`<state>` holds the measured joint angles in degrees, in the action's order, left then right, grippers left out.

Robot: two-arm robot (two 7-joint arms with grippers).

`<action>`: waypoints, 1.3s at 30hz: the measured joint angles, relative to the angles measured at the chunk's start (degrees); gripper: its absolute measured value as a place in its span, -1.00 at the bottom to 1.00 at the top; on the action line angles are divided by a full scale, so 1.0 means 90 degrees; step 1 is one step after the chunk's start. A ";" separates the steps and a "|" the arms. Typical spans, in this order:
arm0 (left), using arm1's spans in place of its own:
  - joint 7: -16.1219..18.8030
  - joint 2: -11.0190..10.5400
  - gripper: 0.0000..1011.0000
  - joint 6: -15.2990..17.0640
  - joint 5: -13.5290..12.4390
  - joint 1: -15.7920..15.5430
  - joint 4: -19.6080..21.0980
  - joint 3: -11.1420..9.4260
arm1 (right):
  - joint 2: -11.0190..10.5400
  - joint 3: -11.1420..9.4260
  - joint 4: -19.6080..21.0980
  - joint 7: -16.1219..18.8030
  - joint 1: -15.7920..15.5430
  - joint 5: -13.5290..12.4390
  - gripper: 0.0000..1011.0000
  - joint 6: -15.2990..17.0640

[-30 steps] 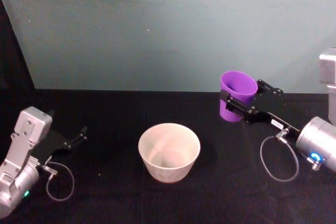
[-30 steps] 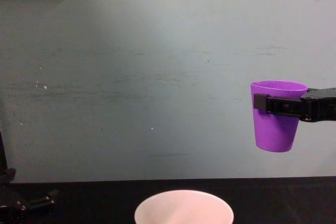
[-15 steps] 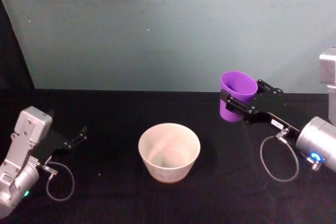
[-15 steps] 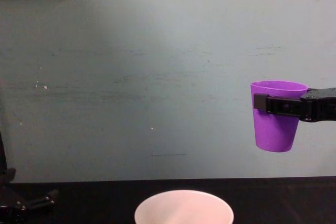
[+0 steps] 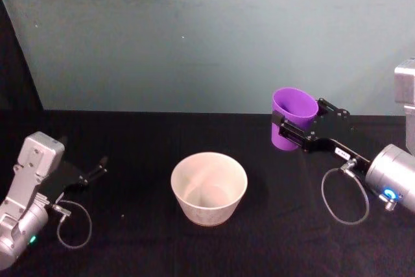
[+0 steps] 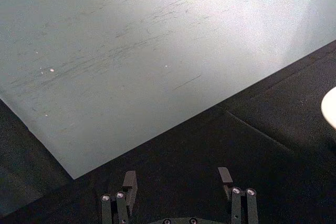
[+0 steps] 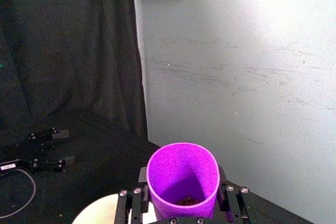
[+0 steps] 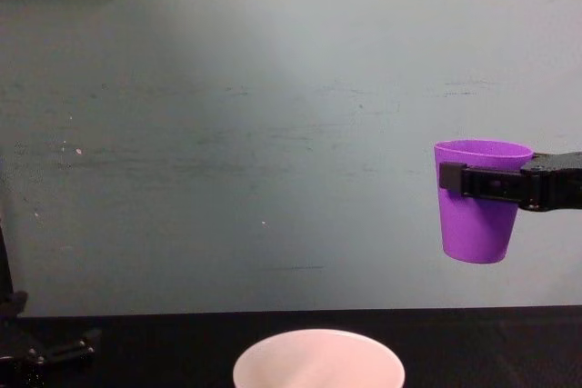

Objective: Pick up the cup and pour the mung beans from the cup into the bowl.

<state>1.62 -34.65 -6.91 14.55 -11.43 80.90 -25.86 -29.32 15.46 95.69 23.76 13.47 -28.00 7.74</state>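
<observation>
Resting low at the left of the tabletop [image 5: 136, 135], the left gripper [image 5: 96, 167] sits parked, fingers spread. The bowl [image 5: 209, 213] stands in the middle, open to receive. Raised to its right, the right gripper [image 5: 302, 120] pinches the cup [image 5: 292, 112] upright below its rim, likely keeping the mung beans [image 7: 185, 201] inside; its arm reaches in level from the right.
</observation>
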 joint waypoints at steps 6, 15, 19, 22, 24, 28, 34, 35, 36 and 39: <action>0.0000 0.0000 0.98 0.0000 0.0000 0.0000 0.0000 0.0000 | 0.0000 0.0000 0.0000 0.0000 0.0000 0.0000 0.43 0.0000; 0.0000 0.0000 0.98 0.0000 0.0000 0.0000 0.0000 0.0000 | 0.0000 0.0000 0.0000 0.0000 0.0000 0.0000 0.43 0.0000; 0.0000 0.0000 0.98 0.0000 0.0000 0.0000 0.0000 0.0000 | 0.0000 0.0000 0.0000 0.0000 0.0000 0.0000 0.43 0.0000; 0.0000 0.0000 0.98 0.0000 0.0000 0.0000 0.0000 0.0000 | 0.0000 0.0000 0.0000 0.0000 0.0000 0.0000 0.43 0.0000; 0.0000 0.0000 0.98 0.0000 0.0000 0.0000 0.0000 0.0000 | 0.0000 0.0000 0.0000 0.0000 0.0000 0.0000 0.43 0.0000; 0.0000 0.0000 0.98 0.0000 0.0000 0.0000 0.0000 0.0000 | 0.0000 0.0000 0.0000 0.0000 0.0000 0.0000 0.43 0.0000; 0.0000 0.0000 0.98 0.0000 0.0000 0.0000 0.0000 0.0000 | 0.0000 0.0000 0.0000 0.0000 0.0000 0.0000 0.43 0.0000; 0.0000 0.0000 0.98 0.0000 0.0000 0.0000 0.0000 0.0000 | 0.0000 0.0000 0.0000 0.0000 0.0000 0.0000 0.43 0.0000; 0.0000 0.0000 0.98 0.0000 0.0000 0.0000 0.0000 0.0000 | 0.0000 0.0000 0.0000 0.0000 0.0000 0.0000 0.43 0.0000; 0.0000 0.0000 0.98 0.0000 0.0000 0.0000 0.0000 0.0000 | 0.0000 0.0000 0.0000 0.0000 0.0000 0.0000 0.43 0.0000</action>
<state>1.62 -34.65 -6.91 14.55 -11.43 80.90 -25.86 -29.32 15.46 95.69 23.76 13.47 -28.00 7.74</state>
